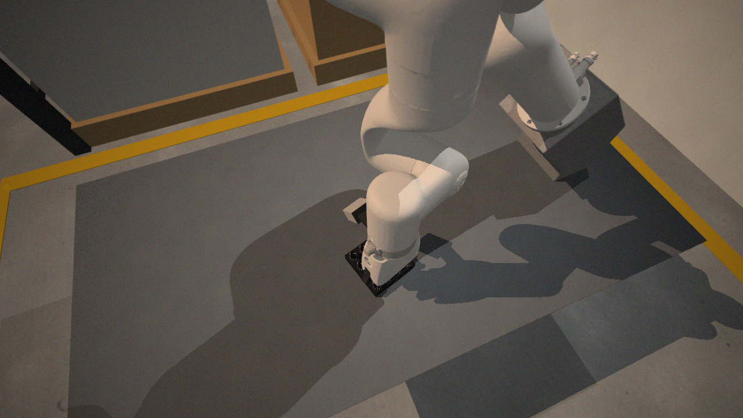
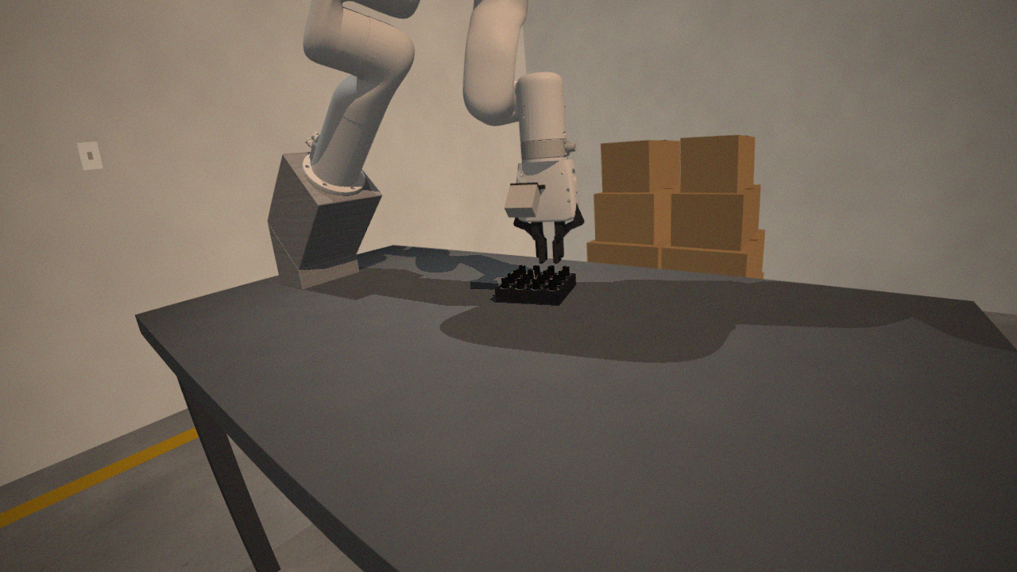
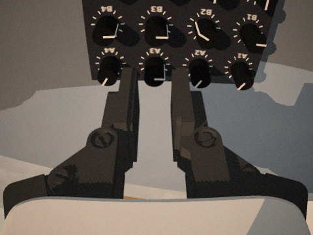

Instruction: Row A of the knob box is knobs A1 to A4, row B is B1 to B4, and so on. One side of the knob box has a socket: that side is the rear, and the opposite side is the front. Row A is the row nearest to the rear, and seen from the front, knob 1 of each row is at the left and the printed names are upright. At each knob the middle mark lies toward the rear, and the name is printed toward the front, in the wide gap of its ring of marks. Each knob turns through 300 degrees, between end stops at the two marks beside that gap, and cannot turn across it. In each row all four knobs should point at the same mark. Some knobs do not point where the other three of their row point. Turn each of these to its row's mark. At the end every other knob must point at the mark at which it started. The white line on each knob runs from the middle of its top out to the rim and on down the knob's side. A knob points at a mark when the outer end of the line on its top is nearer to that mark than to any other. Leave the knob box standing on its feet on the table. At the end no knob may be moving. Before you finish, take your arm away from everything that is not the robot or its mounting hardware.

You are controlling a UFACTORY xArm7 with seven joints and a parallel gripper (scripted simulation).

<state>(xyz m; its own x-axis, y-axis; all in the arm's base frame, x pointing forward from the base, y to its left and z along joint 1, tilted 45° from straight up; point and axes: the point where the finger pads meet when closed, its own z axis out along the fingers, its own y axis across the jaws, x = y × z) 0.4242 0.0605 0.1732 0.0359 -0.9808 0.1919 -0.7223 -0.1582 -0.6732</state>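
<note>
The black knob box (image 2: 531, 286) stands on the dark table, under the arm in the overhead view (image 1: 381, 267). In the wrist view its names read upside down and row A is nearest me. My gripper (image 3: 154, 88) is partly open with nothing between the fingers. The two fingertips flank knob A3 (image 3: 155, 70), one on each side. From the side view the fingertips (image 2: 549, 256) hang just above the knob tops. A3's white line points another way than those of A4 (image 3: 108, 70), A2 (image 3: 200, 72) and A1 (image 3: 240, 75). B2 (image 3: 205, 31) also differs from its row.
The arm's grey base block (image 2: 319, 220) stands at the table's back left. Stacked cardboard boxes (image 2: 675, 206) stand behind the table on the right. The wrist hides most of the knob box in the overhead view.
</note>
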